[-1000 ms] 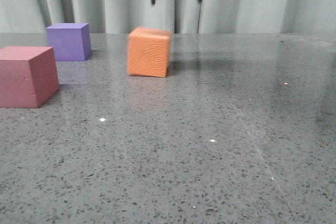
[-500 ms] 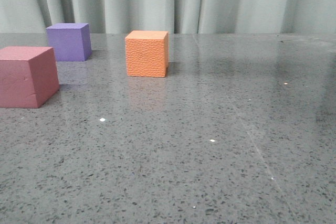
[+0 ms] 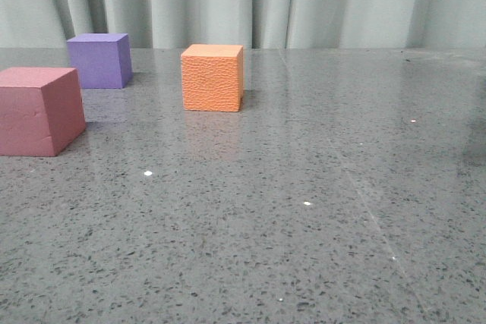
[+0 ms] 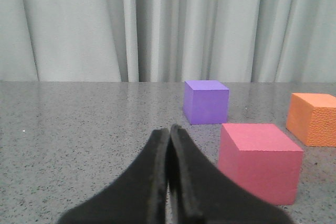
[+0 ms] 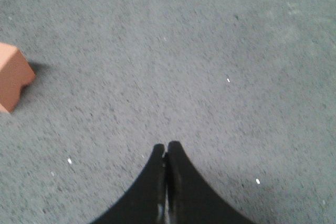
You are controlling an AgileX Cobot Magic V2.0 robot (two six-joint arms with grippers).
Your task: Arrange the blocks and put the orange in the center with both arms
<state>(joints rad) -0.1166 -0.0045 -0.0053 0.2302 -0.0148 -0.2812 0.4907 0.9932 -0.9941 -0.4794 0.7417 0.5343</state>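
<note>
The orange cube [image 3: 213, 77] stands on the grey table, right of the purple cube [image 3: 99, 60] at the back left. The pink-red cube [image 3: 39, 110] sits nearest, at the left edge. No gripper shows in the front view. In the left wrist view my left gripper [image 4: 169, 129] is shut and empty, with the pink-red cube [image 4: 259, 161] close beside it, the purple cube [image 4: 206, 101] beyond and the orange cube [image 4: 314, 118] further off. In the right wrist view my right gripper [image 5: 166, 146] is shut and empty above bare table, well apart from the orange cube [image 5: 12, 83].
The speckled grey table [image 3: 319, 210] stretches to the right and front of the cubes. A pale pleated curtain [image 3: 304, 1] hangs behind the table's far edge.
Several seconds ago open gripper fingers hung above the blurred orange cube. They have left the front view, and the orange cube now rests still, slightly further left.
</note>
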